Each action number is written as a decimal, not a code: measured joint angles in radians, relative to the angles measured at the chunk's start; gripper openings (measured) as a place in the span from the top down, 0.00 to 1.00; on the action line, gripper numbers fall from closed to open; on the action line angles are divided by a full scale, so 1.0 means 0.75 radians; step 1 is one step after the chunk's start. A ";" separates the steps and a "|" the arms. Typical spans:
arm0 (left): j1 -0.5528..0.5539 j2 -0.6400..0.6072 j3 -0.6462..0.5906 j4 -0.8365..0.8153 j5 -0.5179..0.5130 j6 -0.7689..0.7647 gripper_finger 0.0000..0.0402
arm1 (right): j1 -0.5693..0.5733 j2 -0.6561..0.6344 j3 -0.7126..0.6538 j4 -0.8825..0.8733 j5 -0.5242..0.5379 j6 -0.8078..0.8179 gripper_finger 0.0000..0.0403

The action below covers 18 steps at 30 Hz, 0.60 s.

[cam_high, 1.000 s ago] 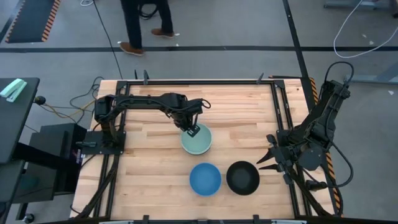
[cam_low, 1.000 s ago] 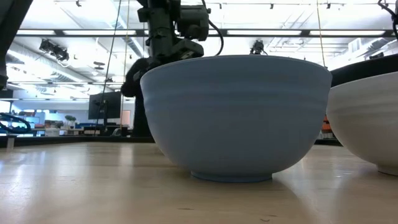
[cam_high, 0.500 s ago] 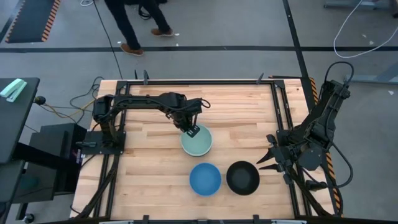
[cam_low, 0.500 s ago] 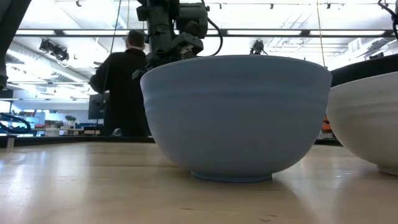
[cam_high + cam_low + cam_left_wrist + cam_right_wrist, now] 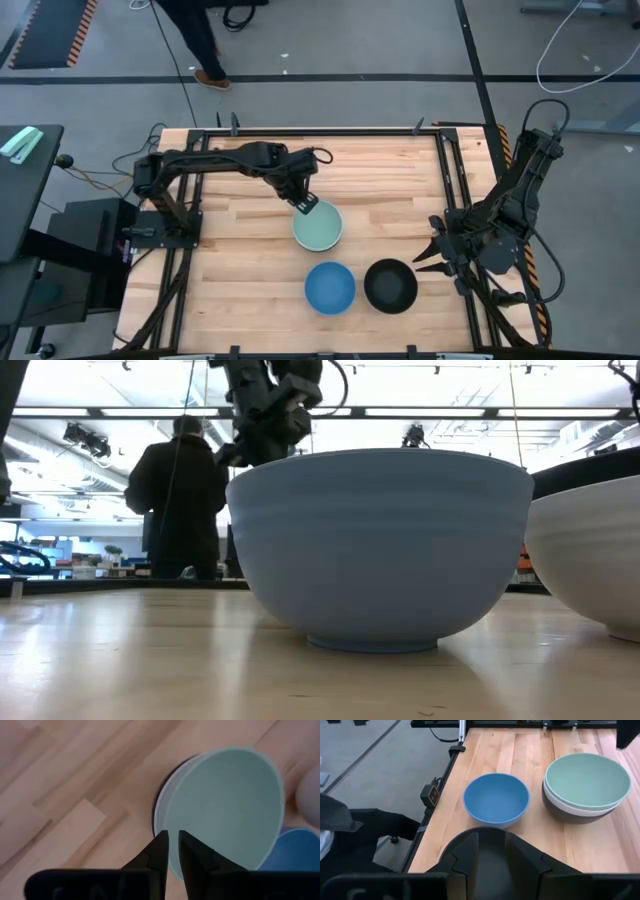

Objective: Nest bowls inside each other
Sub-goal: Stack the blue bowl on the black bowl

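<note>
- The pale mint green bowl [image 5: 317, 229] sat nested in a white bowl [image 5: 570, 808], which in turn sat in a dark bowl [image 5: 559, 813], the stack standing near the middle of the wooden table [image 5: 240, 270].
- The left gripper [image 5: 306, 206] hung just over the stack's rim on the far-left side, its fingers [image 5: 160, 851] nearly together with only a thin gap, holding nothing.
- The blue bowl [image 5: 330, 287] stood alone toward the front edge, with a black bowl [image 5: 390, 286] just beside it.
- The right gripper [image 5: 438, 252] waited at the table's right edge beside the black bowl, fingers spread and empty.
- In the low view the blue bowl blocked most of the table behind it.
- A person [image 5: 177, 500] stood on the floor beyond the table.
</note>
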 joint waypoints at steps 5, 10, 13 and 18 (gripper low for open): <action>-0.034 -0.066 0.000 -0.029 -0.035 0.000 0.88 | -0.080 -0.001 0.000 0.002 -0.071 0.059 0.74; -0.138 -0.113 0.000 -0.051 -0.109 0.000 0.90 | -0.231 0.003 0.000 0.027 -0.211 0.072 0.74; -0.230 -0.122 0.000 -0.061 -0.165 -0.013 0.90 | -0.332 0.012 0.000 0.051 -0.316 0.049 0.74; -0.395 -0.121 -0.001 -0.070 -0.246 -0.078 0.89 | -0.483 0.062 0.000 0.058 -0.480 0.041 0.74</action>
